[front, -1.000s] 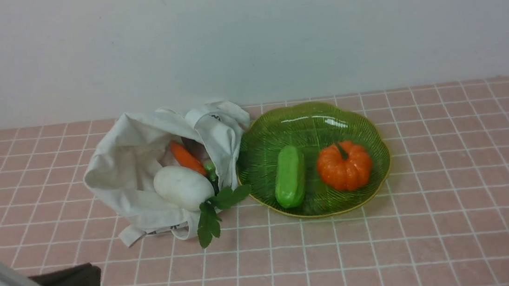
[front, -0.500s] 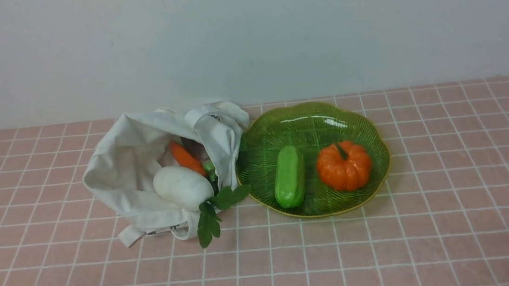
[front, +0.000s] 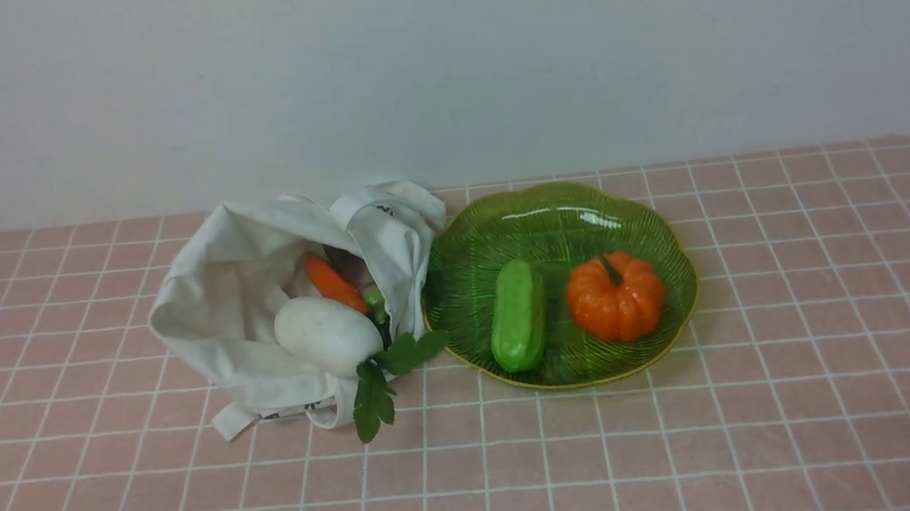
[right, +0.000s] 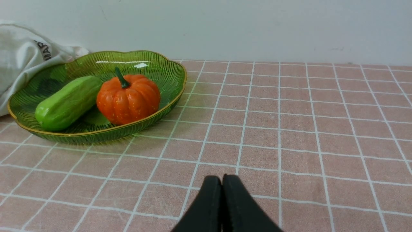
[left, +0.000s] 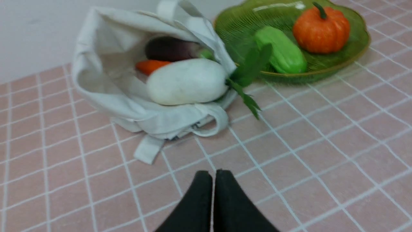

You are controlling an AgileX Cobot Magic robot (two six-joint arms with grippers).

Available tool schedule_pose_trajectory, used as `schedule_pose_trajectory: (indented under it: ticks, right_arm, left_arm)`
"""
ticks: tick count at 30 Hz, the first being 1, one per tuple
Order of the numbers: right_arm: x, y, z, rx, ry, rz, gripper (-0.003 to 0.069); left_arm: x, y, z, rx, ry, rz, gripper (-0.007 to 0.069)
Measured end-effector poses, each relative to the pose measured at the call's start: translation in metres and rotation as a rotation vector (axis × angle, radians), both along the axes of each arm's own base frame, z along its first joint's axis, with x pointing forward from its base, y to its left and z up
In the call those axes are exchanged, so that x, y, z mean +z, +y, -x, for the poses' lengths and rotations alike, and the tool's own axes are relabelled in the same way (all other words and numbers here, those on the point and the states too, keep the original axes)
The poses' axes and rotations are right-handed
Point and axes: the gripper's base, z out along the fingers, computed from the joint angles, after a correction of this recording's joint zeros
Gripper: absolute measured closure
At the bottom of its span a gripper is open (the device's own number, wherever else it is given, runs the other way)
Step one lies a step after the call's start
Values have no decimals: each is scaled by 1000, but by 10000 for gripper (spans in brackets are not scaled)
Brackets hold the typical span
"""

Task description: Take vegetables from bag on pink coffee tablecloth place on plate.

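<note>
Keeping both hands, left [left: 209, 175] and right [right: 221, 180], pressed together, empty — cucumber [front: 518, 316] sits on plate [front: 575, 373]; I judge radish [front: 328, 336] and carrot [front: 332, 282] remain in bag [front: 202, 313].

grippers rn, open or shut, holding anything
Left gripper: closed, holding nothing.
Right gripper: closed, holding nothing.

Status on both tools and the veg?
Left tool and right tool shut, empty. Cucumber on plate; radish and carrot in bag. Leaves overhang bag's edge, possible snag.
</note>
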Motion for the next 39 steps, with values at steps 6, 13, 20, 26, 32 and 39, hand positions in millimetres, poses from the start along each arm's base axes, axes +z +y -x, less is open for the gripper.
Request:
schedule_pose_trajectory:
  ticks: [6, 13, 20, 26, 32, 39]
  right_arm:
    - [0, 0, 0, 0, 0, 0, 673]
    - [0, 0, 0, 0, 0, -3, 673]
    - [0, 0, 0, 0, 0, -3, 673]
    - [0, 0, 0, 0, 0, -3, 673]
    - [0, 0, 0, 0, 0, -3, 673]
    - [0, 0, 0, 0, 0, -3, 673]
  left_arm:
    - [-32, 13, 5, 185, -100, 22, 629]
    - [-36, 20, 4, 323, -72, 51, 629]
    - [-43, 22, 6, 354, -2, 29, 629]
    - [-43, 22, 6, 354, -1, 27, 629]
    - [-43, 22, 6, 354, -1, 26, 629]
    - [-43, 22, 6, 354, -1, 26, 629]
